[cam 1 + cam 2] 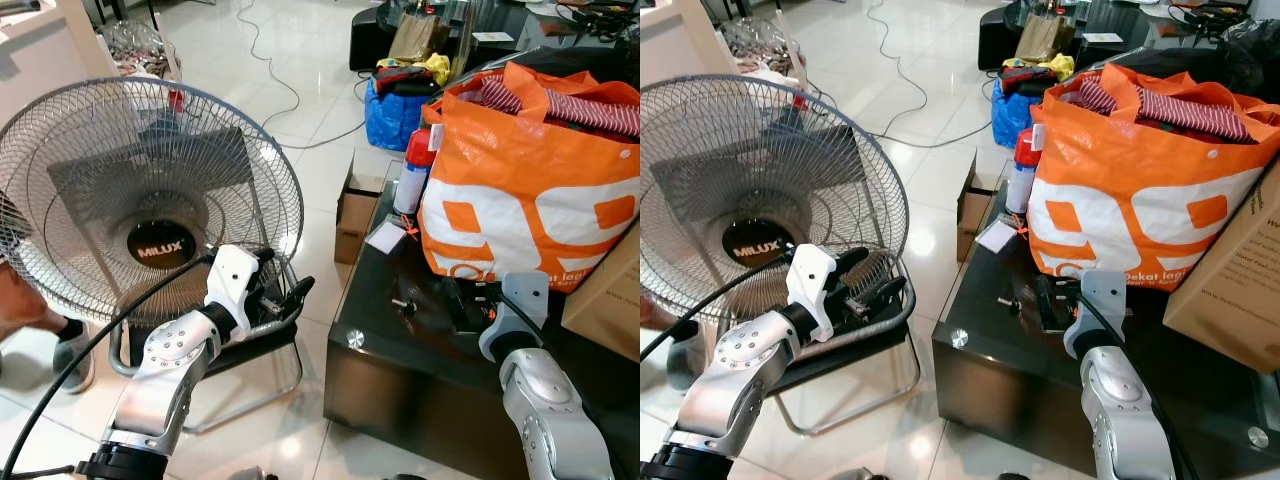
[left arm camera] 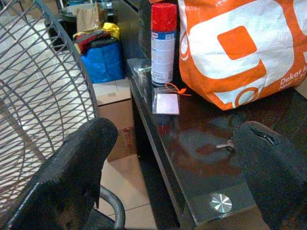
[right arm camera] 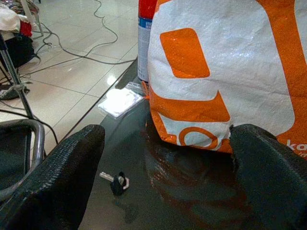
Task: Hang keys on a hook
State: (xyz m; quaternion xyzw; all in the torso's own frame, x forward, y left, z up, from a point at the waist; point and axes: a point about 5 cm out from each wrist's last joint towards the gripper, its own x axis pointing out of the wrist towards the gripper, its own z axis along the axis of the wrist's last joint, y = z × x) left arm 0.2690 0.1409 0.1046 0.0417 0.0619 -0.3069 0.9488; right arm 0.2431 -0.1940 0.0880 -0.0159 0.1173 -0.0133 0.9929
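Our right gripper [image 3: 163, 158] hovers low over a dark glass table [image 1: 420, 370], its two black fingers spread wide with nothing between them. In the right wrist view, the key [image 3: 116, 182] lies flat on the glass just ahead of and between the fingertips, a small metal blade with a dark head. From the head cameras it appears as a small dark object [image 1: 403, 304] near the table's front edge, close in front of the gripper.

Behind the key stands a large orange and white shopping bag [image 1: 530, 190] stuffed with striped fabric. Beside the bag are a spray can with a red cap [image 1: 415, 170] and a small clear plastic sleeve [image 1: 386, 237]. A cardboard box [image 1: 608, 300] sits at the far right.

Our left gripper [image 1: 280, 295] is held up beside the table, in front of a large floor fan [image 1: 140, 200]. Its fingers are also spread apart and empty.

We judge the step in hand to be picking up the key. To do it well, we would lower the right gripper so one fingertip lands on each side of the dark head, the thickest part. The key lies flat on slick glass, so a shallow pinch may slide it away. Fingertips should touch the glass before closing. We cannot see any hook, so finding one comes after a secure grip.
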